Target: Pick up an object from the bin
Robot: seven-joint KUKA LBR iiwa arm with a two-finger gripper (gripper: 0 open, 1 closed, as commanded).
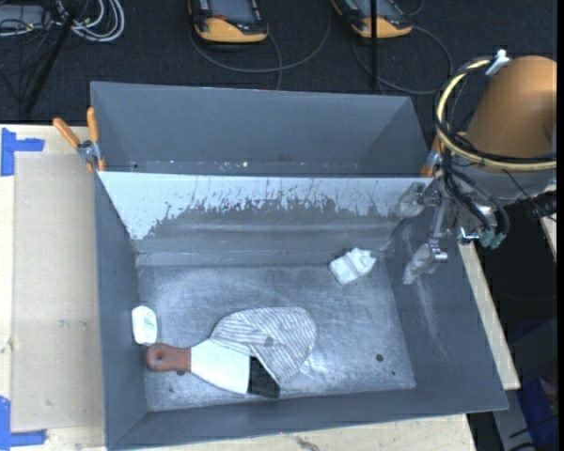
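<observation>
One gripper (421,259) hangs at the right side of the grey metal bin (263,139), low over the floor and close to the right wall. Whether it is spread or pressed together cannot be told from this angle. The nearest thing is a small crumpled white piece (352,266), which lies on the bin floor just beside the gripper, toward the view's left, and apart from it. The piece is roughly compact, with no marked long axis, so the angle of approach probably matters little. The coming move likely calls for a short shift leftward before any descent. Well apart, at the front left, a striped cloth (273,336) is draped over a scraper with a red-brown handle (169,358). A small white oval thing (144,325) lies just beside that handle.
</observation>
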